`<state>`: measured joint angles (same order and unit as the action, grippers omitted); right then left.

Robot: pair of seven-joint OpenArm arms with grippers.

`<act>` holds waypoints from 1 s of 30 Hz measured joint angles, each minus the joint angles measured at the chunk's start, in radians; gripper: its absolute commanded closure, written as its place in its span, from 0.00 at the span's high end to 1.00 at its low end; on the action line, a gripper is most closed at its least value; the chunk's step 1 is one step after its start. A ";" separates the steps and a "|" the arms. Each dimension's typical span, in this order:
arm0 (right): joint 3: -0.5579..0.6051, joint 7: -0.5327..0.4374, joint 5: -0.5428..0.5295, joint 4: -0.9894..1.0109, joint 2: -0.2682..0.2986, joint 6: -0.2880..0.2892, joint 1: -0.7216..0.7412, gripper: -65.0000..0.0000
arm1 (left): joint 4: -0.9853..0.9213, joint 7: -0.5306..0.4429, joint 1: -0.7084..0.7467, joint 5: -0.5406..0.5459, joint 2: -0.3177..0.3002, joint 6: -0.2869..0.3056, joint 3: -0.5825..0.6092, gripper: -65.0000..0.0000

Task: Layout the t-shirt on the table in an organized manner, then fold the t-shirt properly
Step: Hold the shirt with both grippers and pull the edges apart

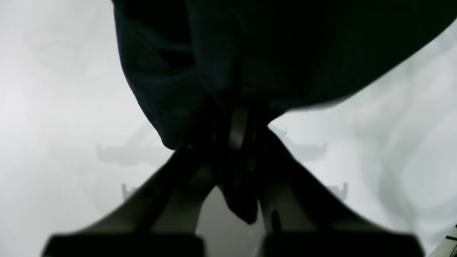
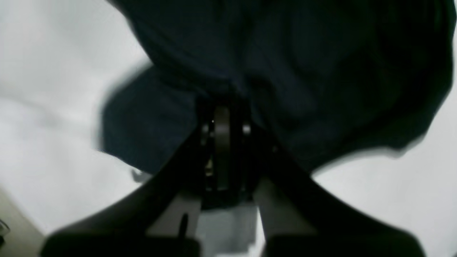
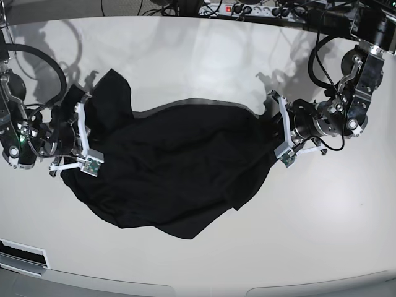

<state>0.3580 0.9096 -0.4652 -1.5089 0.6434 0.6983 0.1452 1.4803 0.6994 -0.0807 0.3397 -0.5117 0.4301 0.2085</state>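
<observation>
The black t-shirt (image 3: pixel 179 167) lies stretched but rumpled across the middle of the white table (image 3: pixel 322 235), with a thin grey hem along its far edge. On the right of the base view, my left gripper (image 3: pixel 272 133) is shut on the shirt's right end. The left wrist view shows the same gripper (image 1: pixel 239 121) pinching dark fabric (image 1: pixel 267 53), which rises from its tips. My right gripper (image 3: pixel 86 133) is opening at the shirt's left end, where the cloth bunches up. Seen from the right wrist, that gripper (image 2: pixel 222 114) has its jaws slightly open on folds of the shirt (image 2: pixel 303 71).
A power strip with cables (image 3: pixel 247 9) runs along the table's far edge. Black cables loop off both arms, at the left (image 3: pixel 43 68) and at the right (image 3: pixel 322 55). The table's rounded front edge (image 3: pixel 185 288) runs near the bottom of the base view.
</observation>
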 measured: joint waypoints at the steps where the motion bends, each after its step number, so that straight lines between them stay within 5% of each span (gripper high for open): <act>1: 0.000 -0.009 0.048 0.031 -0.002 0.000 -0.001 0.24 | 0.000 0.000 0.000 0.000 0.000 0.000 0.000 0.00; 5: 0.000 0.003 0.149 0.052 -0.002 -0.214 -0.006 0.57 | 0.000 -0.001 0.000 0.002 0.001 0.001 0.000 0.00; 9: 0.000 0.011 0.180 0.018 0.000 -0.330 0.013 0.58 | 0.000 -0.001 0.000 0.011 0.002 0.004 0.000 0.00; 14: -0.006 0.062 0.142 -0.122 0.008 -0.345 0.014 0.58 | 0.000 0.000 0.000 0.011 0.002 0.003 0.000 0.00; 20: -0.007 0.123 0.000 -0.271 0.008 -0.299 0.016 0.58 | 0.000 0.000 0.000 0.010 0.002 0.003 0.000 0.00; 23: -0.007 0.143 -0.184 -0.294 0.008 -0.218 0.010 0.58 | 0.000 0.000 0.000 0.010 0.002 0.003 0.000 0.00; 27: -0.009 0.212 -0.455 -0.296 -0.007 -0.031 -0.045 0.58 | 0.000 0.000 0.000 0.010 0.002 0.003 0.000 0.00; 30: -0.007 0.224 -0.415 -0.296 -0.051 -0.009 -0.128 0.57 | 0.000 0.000 0.000 0.008 0.002 0.003 0.000 0.00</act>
<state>0.3508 1.1339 -0.8806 -1.8050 0.5919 0.6895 0.0170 1.4803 0.6994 -0.0803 0.3477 -0.5095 0.4335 0.2085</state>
